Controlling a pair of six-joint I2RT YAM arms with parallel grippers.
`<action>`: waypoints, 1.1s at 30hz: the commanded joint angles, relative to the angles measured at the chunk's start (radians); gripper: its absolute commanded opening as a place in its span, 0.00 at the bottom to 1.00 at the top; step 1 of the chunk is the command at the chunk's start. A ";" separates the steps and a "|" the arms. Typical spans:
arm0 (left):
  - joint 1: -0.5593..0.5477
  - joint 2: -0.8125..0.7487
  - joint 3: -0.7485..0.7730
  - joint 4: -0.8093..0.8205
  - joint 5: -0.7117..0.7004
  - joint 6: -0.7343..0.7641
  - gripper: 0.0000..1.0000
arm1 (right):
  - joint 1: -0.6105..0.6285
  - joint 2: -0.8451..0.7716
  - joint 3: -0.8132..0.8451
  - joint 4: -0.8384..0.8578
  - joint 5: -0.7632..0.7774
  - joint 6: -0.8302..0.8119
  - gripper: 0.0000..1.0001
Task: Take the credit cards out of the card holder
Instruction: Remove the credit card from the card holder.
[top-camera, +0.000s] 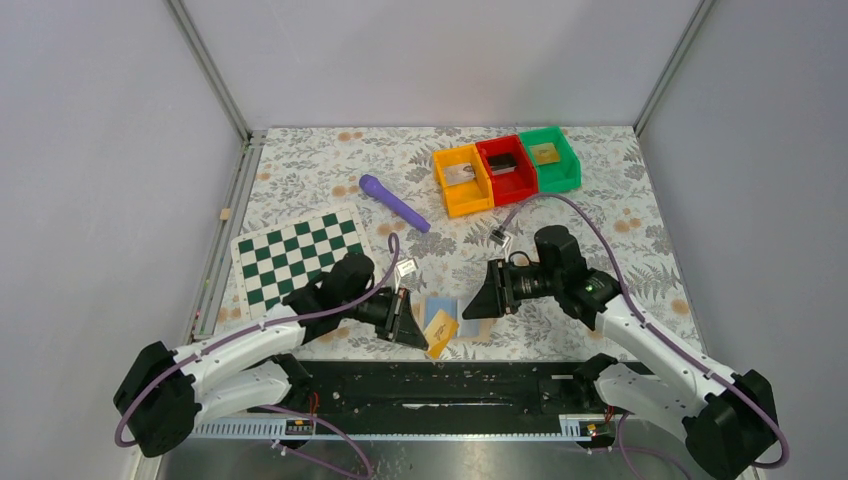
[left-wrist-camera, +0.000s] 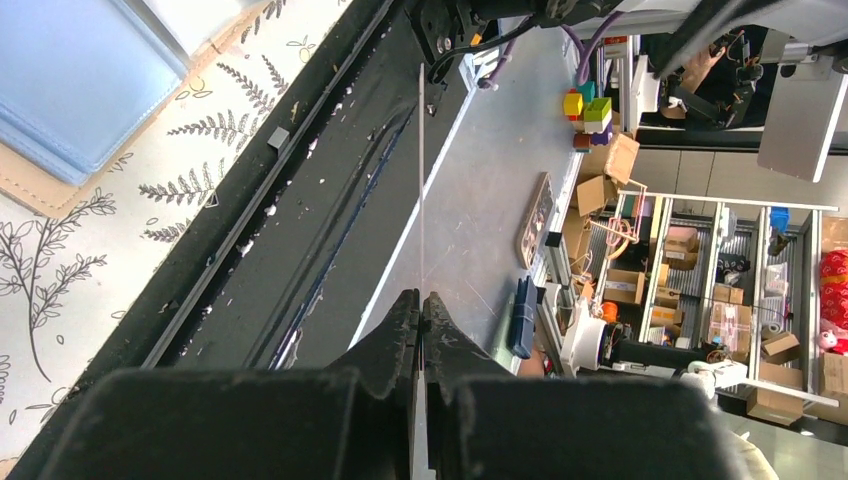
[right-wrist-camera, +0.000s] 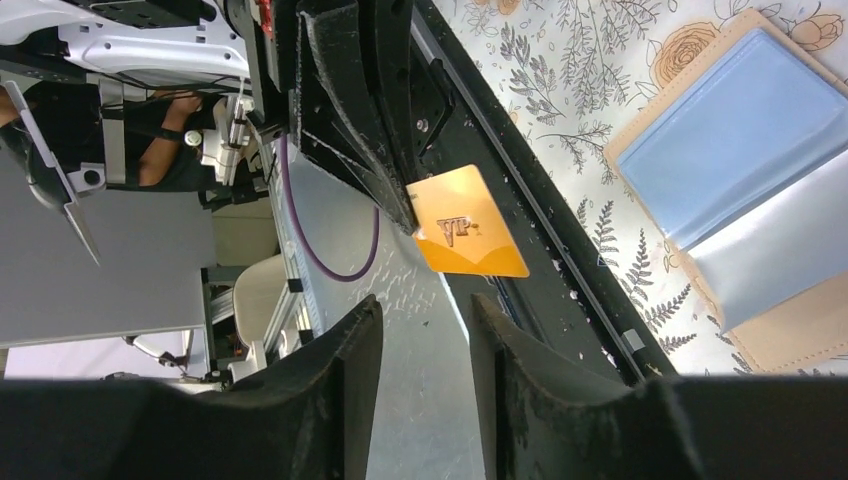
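The left gripper (left-wrist-camera: 420, 297), jaws pinched shut, holds an orange card (right-wrist-camera: 470, 235) clear of the worktop (top-camera: 600, 200). The right gripper (right-wrist-camera: 425, 305), jaws half parted and empty, faces the card at its 12 o'clock. The open card holder (right-wrist-camera: 740, 170) lies flat at 2 o'clock.

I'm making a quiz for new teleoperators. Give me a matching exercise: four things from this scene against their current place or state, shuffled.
1 orange card
2 card holder
3 right gripper
4 purple stick

A open, holding nothing
B pinched in the left gripper
C unfolded on the table
D between the checkered board and the bins

Pairs: 1-B, 2-C, 3-A, 4-D
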 joint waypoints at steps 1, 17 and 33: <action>0.004 -0.046 0.022 0.003 0.040 0.043 0.00 | -0.001 0.020 -0.003 0.049 -0.058 0.004 0.40; 0.004 -0.047 0.025 0.027 0.088 0.036 0.00 | -0.001 0.208 -0.103 0.437 -0.213 0.152 0.46; 0.004 -0.028 0.073 -0.036 0.061 0.066 0.00 | 0.000 0.220 -0.229 0.662 -0.238 0.257 0.33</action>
